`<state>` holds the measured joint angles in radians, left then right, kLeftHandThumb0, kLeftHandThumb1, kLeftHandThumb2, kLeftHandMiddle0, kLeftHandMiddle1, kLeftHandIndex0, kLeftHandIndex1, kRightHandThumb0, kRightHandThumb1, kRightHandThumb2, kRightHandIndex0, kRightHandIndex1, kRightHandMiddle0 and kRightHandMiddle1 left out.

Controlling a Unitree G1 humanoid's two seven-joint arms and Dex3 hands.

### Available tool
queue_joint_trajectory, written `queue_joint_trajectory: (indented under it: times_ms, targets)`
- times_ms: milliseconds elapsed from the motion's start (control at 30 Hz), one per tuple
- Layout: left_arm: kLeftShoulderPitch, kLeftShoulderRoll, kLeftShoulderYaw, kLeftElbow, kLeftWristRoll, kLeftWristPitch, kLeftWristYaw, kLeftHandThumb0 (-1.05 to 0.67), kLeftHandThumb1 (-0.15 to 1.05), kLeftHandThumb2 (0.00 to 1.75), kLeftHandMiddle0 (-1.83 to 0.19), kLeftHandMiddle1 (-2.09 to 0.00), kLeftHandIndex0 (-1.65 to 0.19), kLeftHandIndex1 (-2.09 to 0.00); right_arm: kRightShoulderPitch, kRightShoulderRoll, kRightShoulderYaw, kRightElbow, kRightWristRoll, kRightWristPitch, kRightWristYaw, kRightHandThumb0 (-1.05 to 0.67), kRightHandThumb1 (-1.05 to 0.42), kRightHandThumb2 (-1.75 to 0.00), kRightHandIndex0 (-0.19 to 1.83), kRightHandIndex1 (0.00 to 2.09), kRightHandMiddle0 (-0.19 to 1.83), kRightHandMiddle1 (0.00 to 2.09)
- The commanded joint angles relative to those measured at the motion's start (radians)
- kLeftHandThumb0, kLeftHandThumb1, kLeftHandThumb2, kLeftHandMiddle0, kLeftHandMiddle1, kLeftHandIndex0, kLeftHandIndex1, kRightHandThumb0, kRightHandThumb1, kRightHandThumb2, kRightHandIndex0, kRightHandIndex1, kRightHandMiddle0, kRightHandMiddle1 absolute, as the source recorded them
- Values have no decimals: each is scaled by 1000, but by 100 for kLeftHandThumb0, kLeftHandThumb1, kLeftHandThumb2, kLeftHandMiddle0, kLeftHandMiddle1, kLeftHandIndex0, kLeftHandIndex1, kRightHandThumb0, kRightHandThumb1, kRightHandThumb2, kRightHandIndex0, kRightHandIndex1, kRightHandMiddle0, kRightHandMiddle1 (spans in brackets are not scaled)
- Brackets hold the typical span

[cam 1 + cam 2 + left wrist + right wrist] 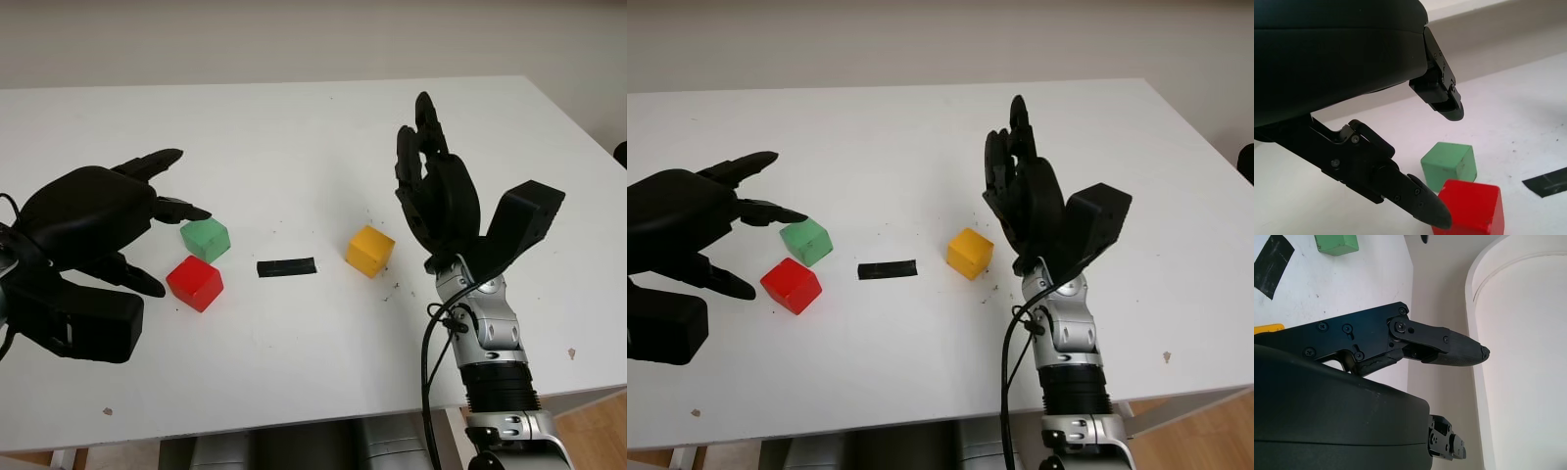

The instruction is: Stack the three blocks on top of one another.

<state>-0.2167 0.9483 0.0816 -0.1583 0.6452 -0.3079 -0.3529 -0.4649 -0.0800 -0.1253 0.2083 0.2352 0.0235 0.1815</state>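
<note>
Left wrist view: the left hand (1400,161) is being held open well above the table, nothing being gripped, with one finger (1444,100) poised over the green block (1448,164) and a lower finger (1418,200) hanging beside the red block (1471,208). In the left eye view the same hand (93,220) is being carried at the left side of the table (294,127), fingertips close to the green block and apart from it. The two blocks are lying just beside each other, the red one nearer the robot, corners almost touching. A strip of black tape (286,267) is lying between this pair and the yellow block (369,251), which is sitting well apart to the right.

The right hand (436,191) is being held raised beside the yellow block, open and empty.

No stacking is yet being done; a first pickup is judged to be the step in hand. For a clean grasp, the fingers are best being lowered squarely onto opposite faces of one block only. Since the red neighbour is so close, it is likely to be nudged unless the approach is being made from the free sides.
</note>
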Motion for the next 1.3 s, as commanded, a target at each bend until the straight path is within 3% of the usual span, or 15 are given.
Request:
queue_joint_trajectory:
  times_ms: [0, 400, 767, 1100, 1267]
  targets:
    - [12, -7, -11, 14, 8, -18, 27, -69, 75, 7, 12, -4, -67, -8, -10, -5, 1, -14, -3, 0, 2, -62, -105, -62, -19, 0, -19, 2]
    - [24, -25, -29, 24, -21, -39, 25, -68, 76, 5, 12, -5, -75, -11, -9, -10, -3, -25, 0, 12, 4, -62, -105, -61, -19, 0, -19, 1]
    - [26, -2, -19, -17, -91, 19, -114, -71, 78, 6, 15, -5, -72, -9, -13, -13, -2, -22, -4, 14, 4, -62, -105, -61, -19, 0, -19, 2]
    - [40, -12, -39, -2, 97, -7, 21, -71, 77, 5, 12, -6, -74, -9, -8, -10, -3, -32, -2, 19, 2, -62, -105, -61, -19, 0, -19, 2]
    - [38, -12, -54, -11, 144, 6, 23, -72, 78, 6, 14, -5, -73, -8, -2, -8, -3, -43, 0, 27, -2, -61, -105, -61, -19, 0, -19, 0]
